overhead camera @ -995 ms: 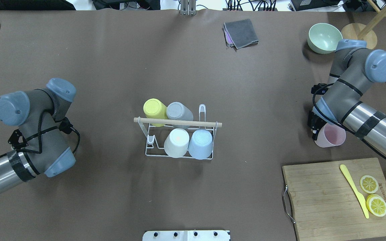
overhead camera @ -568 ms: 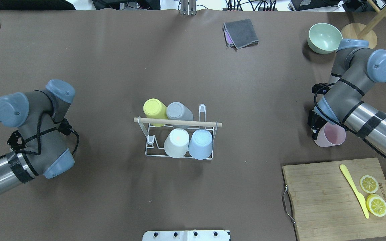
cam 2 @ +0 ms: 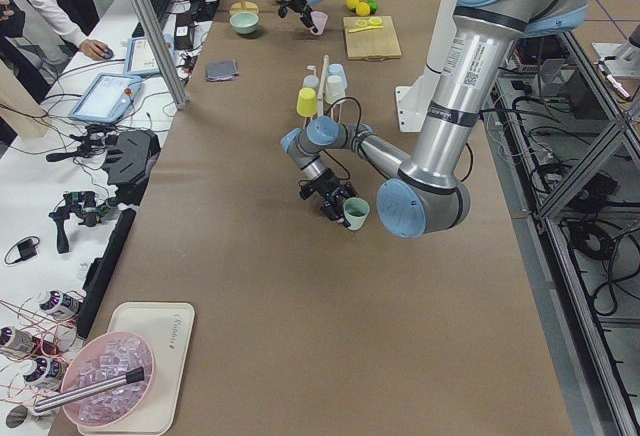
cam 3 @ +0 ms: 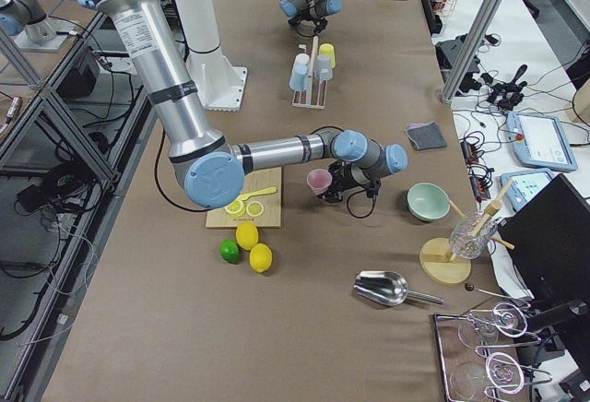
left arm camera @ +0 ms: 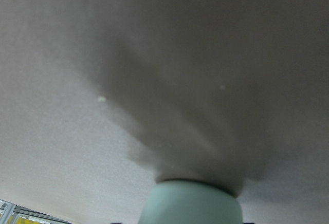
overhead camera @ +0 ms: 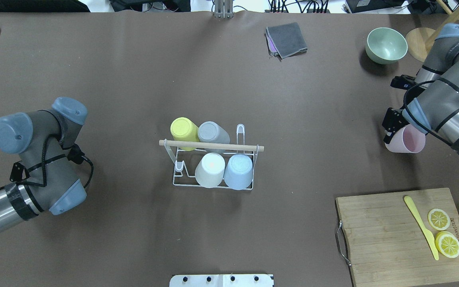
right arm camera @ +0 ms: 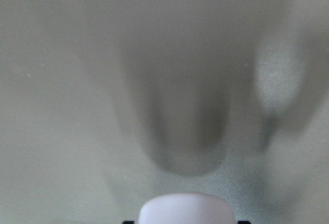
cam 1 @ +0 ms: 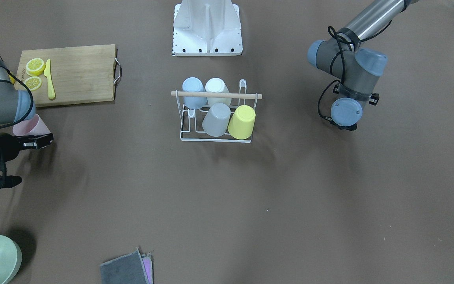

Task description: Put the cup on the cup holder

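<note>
The pink cup is at the far right end of the surface, between a green bowl and a wooden cutting board. It is well apart from the cup holder, which stands in the middle. The mouth of the cup faces roughly upward. The right gripper seems to be clamped around the outside of the cup's body. The left gripper is at a green cup on the other side of the surface. Only the side view shows it properly, but its jaws are apart.

We judge that such a cup is light and stiff, probably plastic, and not fragile. Its smooth wall may slip in the gripper when the wrist turns. The rim is a good place to take hold, because the inside then remains free for a prong. The cup must be turned mouth down before it goes over a prong.

We count six cups. Four sit upside down on the holder: a yellow cup, a grey cup, a white cup and a light blue cup. The pink one and the green one are outside it. There is one holder. We see two empty prongs, a tall prong and a low prong.
</note>
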Controlling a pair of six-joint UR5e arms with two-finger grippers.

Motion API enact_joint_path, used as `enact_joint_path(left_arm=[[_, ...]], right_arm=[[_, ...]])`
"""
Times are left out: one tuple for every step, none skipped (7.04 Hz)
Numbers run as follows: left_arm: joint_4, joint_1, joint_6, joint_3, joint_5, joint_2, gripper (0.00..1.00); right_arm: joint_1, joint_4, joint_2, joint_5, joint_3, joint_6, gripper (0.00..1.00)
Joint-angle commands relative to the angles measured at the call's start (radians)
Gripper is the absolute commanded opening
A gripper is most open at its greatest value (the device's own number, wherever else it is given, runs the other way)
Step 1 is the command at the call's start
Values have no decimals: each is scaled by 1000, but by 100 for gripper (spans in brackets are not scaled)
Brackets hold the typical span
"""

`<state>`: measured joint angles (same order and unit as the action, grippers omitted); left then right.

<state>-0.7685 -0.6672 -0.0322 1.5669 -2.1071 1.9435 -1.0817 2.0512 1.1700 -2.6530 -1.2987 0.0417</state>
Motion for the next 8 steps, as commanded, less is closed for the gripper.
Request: enact_joint_path(left_arm=[[3, -17, 0, 33, -2, -2, 67], [3, -20, -3, 41, -2, -2, 66], [3, -38, -8, 42, -4, 0, 59], [5, -55, -8, 42, -16, 3, 55], [15, -86, -9, 41, -22, 12, 54], [14, -138, -9, 45, -24, 27, 46], [3, -196, -8, 62, -22, 35, 44], [-2, -240, -3, 67, -24, 47, 44]], right_arm=[[-85, -37, 5, -47, -66, -2, 38], [-108, -37, 7, -67, -103, -2, 38], [-115, -49, 16, -94, -122, 1, 38], [-113, -131, 37, -143, -120, 10, 38], [-113, -198, 58, -184, -119, 10, 38], [-115, -251, 71, -250, -117, 12, 38], [-128, -296, 71, -315, -114, 7, 38], [-135, -354, 76, -388, -110, 4, 38]])
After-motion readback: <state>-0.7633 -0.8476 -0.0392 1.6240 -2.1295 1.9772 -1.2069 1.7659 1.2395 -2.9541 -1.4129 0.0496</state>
